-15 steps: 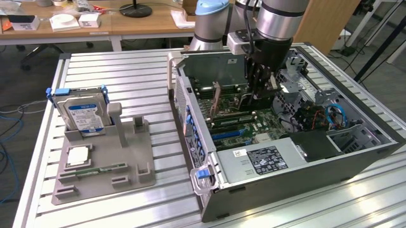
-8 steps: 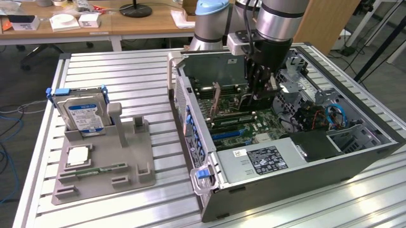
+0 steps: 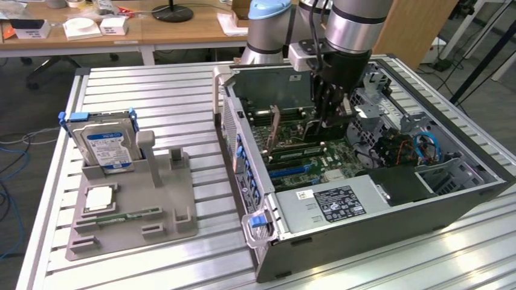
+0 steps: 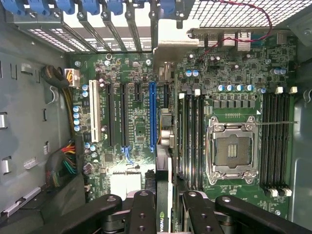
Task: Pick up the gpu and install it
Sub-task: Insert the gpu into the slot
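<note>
Gripper (image 4: 163,214) pinching gpu (image 4: 163,195) edge-on above motherboard (image 4: 141,122) (exterior: inside open case (image 3: 387,199)).

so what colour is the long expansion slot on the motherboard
Blue: the long expansion slot stands out among black ones on the green motherboard, clearest in the wrist view.

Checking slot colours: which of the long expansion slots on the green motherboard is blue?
The long blue expansion slot, between black slots; a white slot lies further over.

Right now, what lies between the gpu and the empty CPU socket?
A bank of black memory slots runs between the gpu and the CPU socket; the wrist view shows it.
</note>
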Robot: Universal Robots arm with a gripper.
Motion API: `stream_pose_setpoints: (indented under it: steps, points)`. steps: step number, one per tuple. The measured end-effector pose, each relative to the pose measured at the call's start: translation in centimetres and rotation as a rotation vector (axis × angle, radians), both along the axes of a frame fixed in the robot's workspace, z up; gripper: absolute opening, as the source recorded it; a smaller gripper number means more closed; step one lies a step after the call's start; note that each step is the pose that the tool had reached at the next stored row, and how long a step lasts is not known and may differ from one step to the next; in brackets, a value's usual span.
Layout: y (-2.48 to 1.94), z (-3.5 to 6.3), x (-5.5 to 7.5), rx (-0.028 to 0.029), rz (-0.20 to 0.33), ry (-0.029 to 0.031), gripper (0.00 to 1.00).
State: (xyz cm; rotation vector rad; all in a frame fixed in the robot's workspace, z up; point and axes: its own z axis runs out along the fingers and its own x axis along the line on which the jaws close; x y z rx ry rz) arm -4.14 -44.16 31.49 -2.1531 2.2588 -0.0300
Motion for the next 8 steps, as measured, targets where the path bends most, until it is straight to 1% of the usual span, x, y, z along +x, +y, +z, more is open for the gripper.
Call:
stream_pose_setpoints:
  steps: [4, 8]
  points:
    - [0.0, -0.05, 0.0, 0.0004, 0.0, -0.0001, 0.26]
    - [-0.12, -0.25, 0.0, 0.0001, 0.0, 0.0, 0.26]
